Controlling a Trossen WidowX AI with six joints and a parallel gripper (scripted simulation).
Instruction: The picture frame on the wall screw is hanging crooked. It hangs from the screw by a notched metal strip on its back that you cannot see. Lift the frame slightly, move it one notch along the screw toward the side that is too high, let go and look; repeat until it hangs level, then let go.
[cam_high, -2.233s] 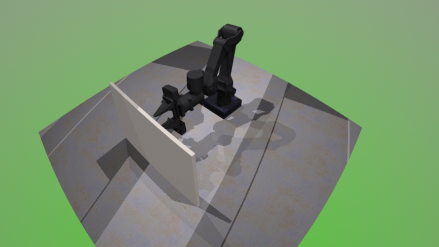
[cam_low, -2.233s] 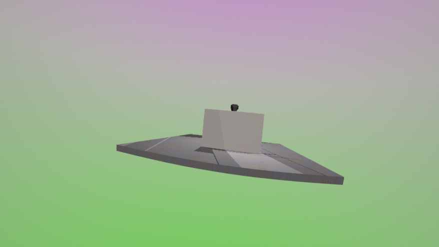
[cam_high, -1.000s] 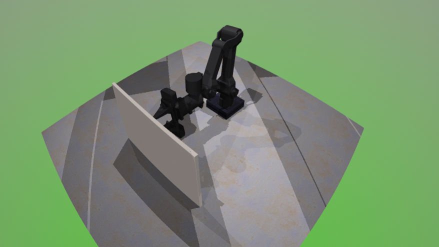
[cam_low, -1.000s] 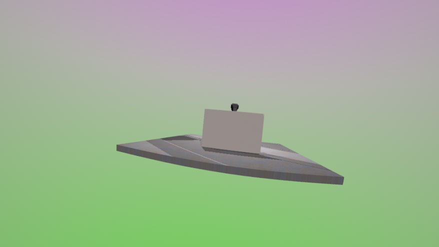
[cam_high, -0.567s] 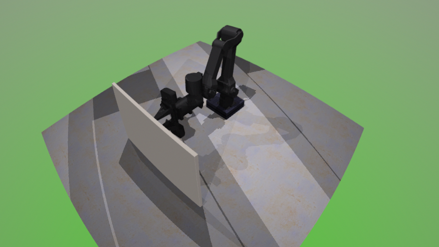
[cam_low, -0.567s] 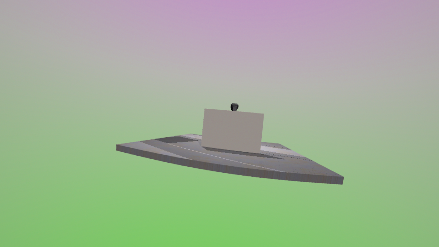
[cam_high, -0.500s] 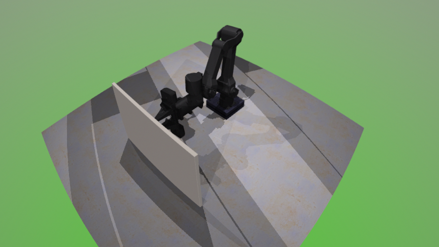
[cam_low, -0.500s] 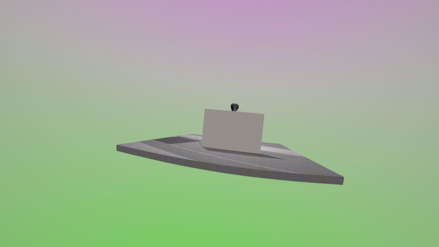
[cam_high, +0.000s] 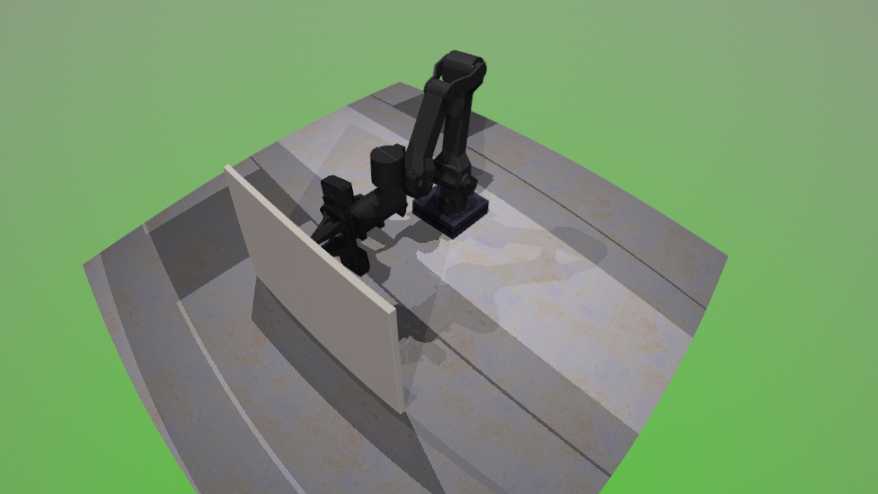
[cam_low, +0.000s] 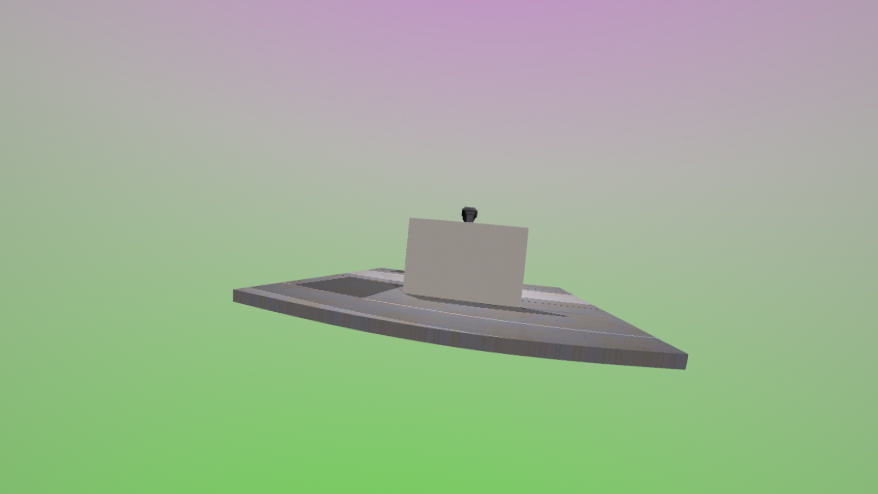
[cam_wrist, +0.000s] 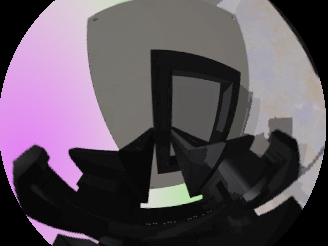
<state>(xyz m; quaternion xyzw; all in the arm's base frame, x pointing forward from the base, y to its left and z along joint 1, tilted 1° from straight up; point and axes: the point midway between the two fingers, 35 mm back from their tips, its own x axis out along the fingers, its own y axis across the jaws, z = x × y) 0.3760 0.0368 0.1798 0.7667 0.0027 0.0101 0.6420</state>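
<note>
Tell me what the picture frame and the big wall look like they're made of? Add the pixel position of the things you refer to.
The picture frame (cam_wrist: 161, 100) looks like dark painted wood or plastic, satin rather than shiny: its bars are even black, with only a soft lighter inner edge. The wall (cam_high: 319, 282) (cam_low: 465, 261) (cam_wrist: 120, 65) could be painted board: flat, matte beige, without grain.

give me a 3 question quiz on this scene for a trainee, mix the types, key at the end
1. True or false: the gripper has nothing between its fingers.
2. Multiple choice: which view shows the frame on the wall?
a) top
b) exterior
c) wrist
3. Fill in the blank: the arm stands on a dark square ____.

Key:
1. False
2. c
3. base
</note>
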